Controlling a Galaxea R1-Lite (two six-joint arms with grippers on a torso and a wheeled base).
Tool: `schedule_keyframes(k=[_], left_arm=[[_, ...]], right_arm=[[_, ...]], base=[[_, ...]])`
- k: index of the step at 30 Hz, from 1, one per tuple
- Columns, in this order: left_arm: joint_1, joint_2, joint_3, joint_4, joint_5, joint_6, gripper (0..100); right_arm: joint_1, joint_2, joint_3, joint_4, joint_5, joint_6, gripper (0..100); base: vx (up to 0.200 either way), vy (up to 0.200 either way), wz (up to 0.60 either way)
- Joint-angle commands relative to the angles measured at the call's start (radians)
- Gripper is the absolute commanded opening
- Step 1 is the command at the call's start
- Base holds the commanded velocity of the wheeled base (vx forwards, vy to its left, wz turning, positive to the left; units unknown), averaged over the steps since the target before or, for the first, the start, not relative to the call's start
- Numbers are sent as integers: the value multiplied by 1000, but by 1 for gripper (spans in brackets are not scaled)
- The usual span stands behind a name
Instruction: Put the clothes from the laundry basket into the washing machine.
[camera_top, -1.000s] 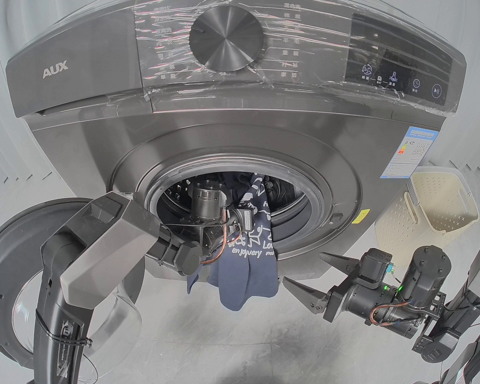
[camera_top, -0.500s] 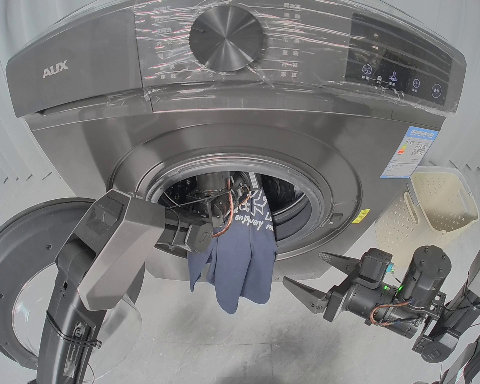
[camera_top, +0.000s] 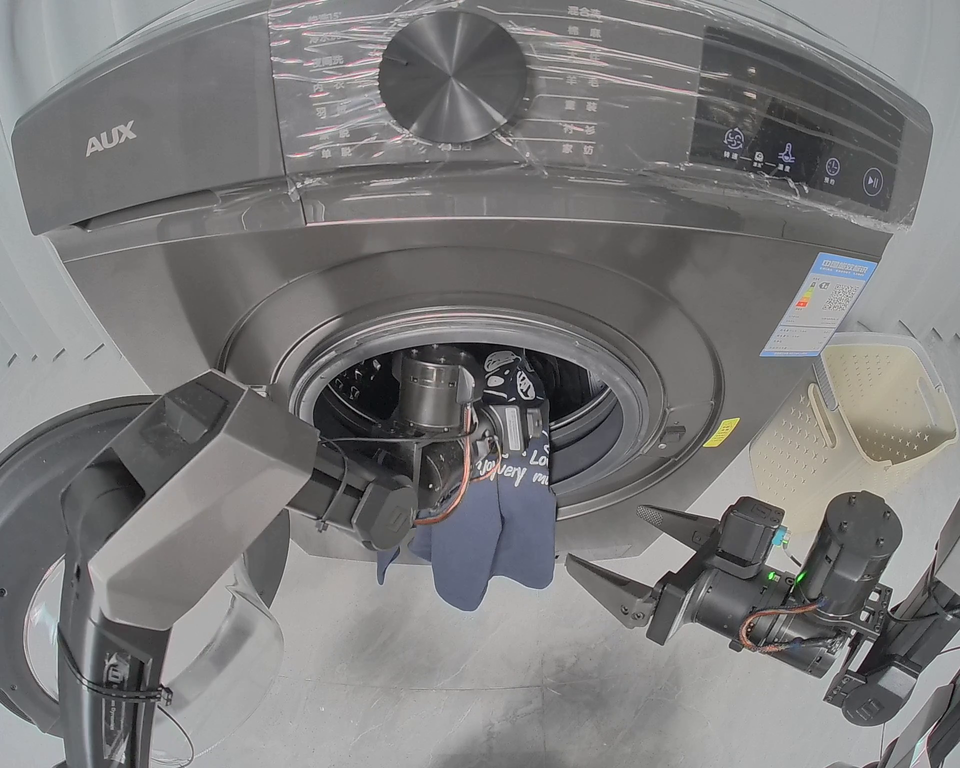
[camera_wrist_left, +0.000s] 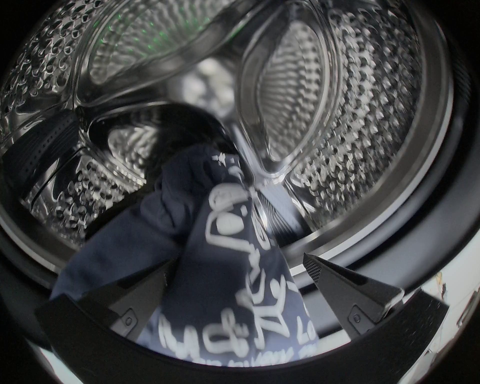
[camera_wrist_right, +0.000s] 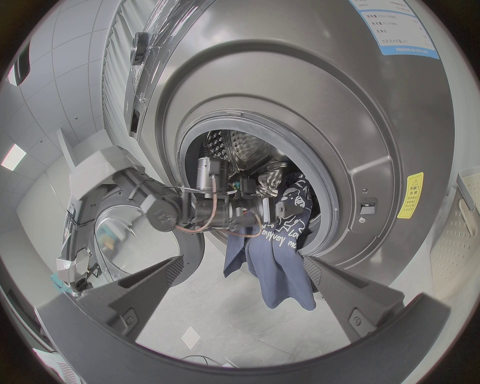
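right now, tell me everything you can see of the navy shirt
The navy shirt is soft, crumpled dark-blue cloth with white lettering. Its upper part lies inside the drum; the rest drapes out over the lower door rim and hangs free above the floor. It passes between the open jaws of the left gripper.

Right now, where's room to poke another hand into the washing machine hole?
Free: the hole's right side, between the navy T-shirt and the door rim, and the bare drum wall deeper in. Crowded: left and middle, where the left gripper and the draped T-shirt sit.
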Motion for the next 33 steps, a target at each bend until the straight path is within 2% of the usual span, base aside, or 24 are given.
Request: schedule_keyframes(k=[1, 7, 19, 20, 25, 29, 33], left_arm=[[-54, -172, 199, 57, -22, 6, 100], [-54, -135, 228, 48, -46, 6, 100], [-45, -26, 210, -2, -52, 7, 100], [-45, -22, 199, -7, -54, 7, 0], [-39, -16, 152, -15, -55, 4, 0], [-17, -20, 69, -48, -38, -2, 0], [23, -2, -43, -91, 11, -2, 0]], right_arm=[[2, 2, 0, 0, -1, 0, 100], [2, -1, 0, 0, -1, 0, 100], [2, -3, -1, 0, -1, 0, 100], [2, -3, -1, -2, -1, 0, 100], [2, -3, -1, 0, -1, 0, 100], [17, -4, -4, -2, -2, 1, 100], [20, -6, -9, -2, -5, 1, 100]], base=[[0, 0, 0], [0, 0, 0], [0, 0, 0], [0, 0, 0], [0, 0, 0], [0, 0, 0], [0, 0, 0]])
